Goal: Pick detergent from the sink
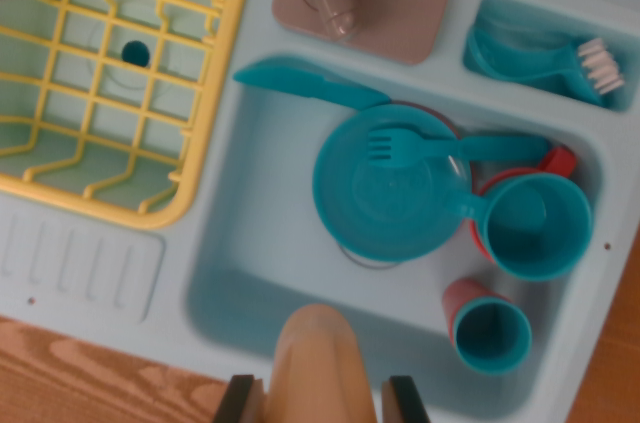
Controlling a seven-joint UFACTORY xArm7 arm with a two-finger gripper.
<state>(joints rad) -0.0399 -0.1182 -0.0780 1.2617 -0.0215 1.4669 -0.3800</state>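
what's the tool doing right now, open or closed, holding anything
Tool: closed on the peach-coloured detergent bottle, one finger on each side of it, held above the near edge of the sink.

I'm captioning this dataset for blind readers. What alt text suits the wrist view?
The tool grips a tan bottle over a pale blue toy sink holding a teal plate, fork, knife and cups. A yellow rack sits on the view's left.
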